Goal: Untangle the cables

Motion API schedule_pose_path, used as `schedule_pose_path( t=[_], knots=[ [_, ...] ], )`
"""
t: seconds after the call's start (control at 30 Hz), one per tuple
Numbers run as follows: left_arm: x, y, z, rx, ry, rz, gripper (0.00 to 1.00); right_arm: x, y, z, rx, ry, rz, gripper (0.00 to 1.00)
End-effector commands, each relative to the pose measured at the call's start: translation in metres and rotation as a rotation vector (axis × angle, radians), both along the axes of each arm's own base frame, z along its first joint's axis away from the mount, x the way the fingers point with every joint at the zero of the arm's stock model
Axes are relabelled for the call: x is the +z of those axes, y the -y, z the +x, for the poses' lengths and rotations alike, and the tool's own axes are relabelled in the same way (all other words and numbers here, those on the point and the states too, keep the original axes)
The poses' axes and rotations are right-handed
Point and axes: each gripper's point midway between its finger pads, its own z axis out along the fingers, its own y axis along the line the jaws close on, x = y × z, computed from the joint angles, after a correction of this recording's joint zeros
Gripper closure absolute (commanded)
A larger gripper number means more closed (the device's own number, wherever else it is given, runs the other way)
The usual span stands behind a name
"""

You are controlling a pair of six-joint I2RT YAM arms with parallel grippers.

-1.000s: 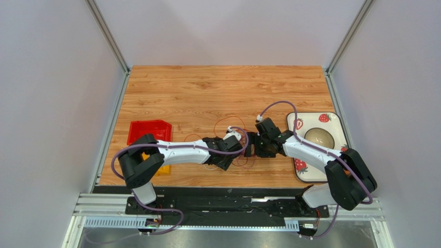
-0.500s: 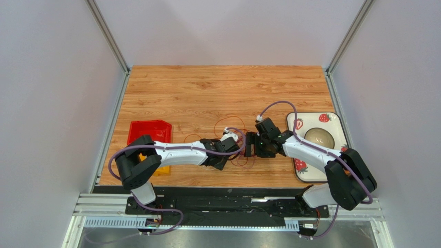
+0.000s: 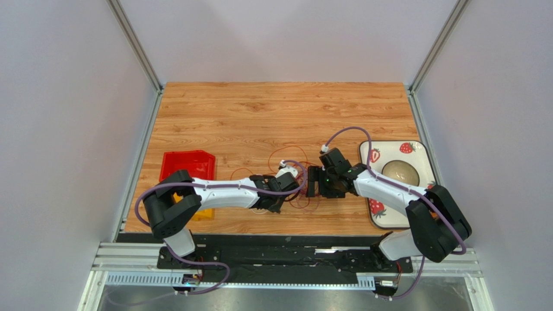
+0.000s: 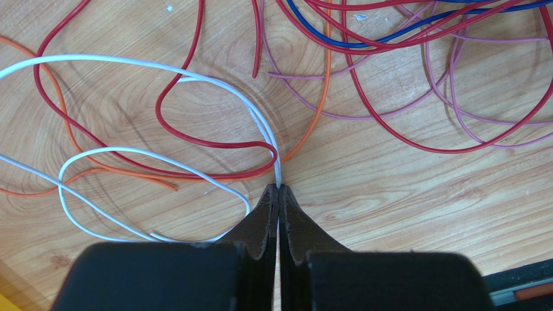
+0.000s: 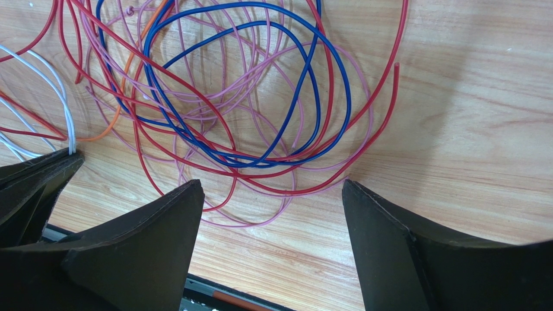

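Your left pincer [image 4: 279, 189] is clamped shut on the white cable [image 4: 130, 59], and the wire runs straight down into the point where the two fingertips meet, low over the table [image 4: 402, 214]. From there the white cable sweeps away in two wide loops across the wood. It crosses a red cable [image 4: 258, 39] and an orange cable [image 4: 326, 58], which curl close around the fingertips. Pale pink cables [image 4: 363, 118] lie farther off to the side of that view. Your right pincer [image 5: 271, 188] stands wide open and grips nothing, its two fingers straddling the near edge of the main tangle. That heap is a blue cable [image 5: 348, 87] coiled together with red and pink loops, all lying flat on the wood. You cannot tell whether the right fingers touch any wire. From above, the cables [image 3: 280, 153] sit near the middle of the table toward its front edge, largely hidden under the two wrists, which almost meet there. A red bin [image 3: 188, 163] sits at the left edge and a strawberry-patterned plate [image 3: 415, 150] at the right, both well apart from the wires.
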Motion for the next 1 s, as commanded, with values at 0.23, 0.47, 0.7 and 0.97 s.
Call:
schedule_pose_path(
  t=[0.23,0.47,0.7,0.97],
  knots=[
    [0.087,0.040,-0.023,-0.145,-0.100,-0.245,1.00,0.032,-0.014,0.011,0.037,0.086,0.061,0.17],
    [0.205,0.040,-0.005,-0.154,-0.034,-0.473,1.00,0.061,-0.027,0.006,0.059,0.121,0.174,0.16],
    [0.284,0.026,-0.006,-0.195,0.029,-0.686,1.00,0.088,-0.033,0.001,0.100,0.199,0.262,0.14],
    [0.357,-0.007,-0.012,-0.245,0.231,-0.786,1.00,0.088,-0.035,0.000,0.108,0.205,0.276,0.14]
  ],
)
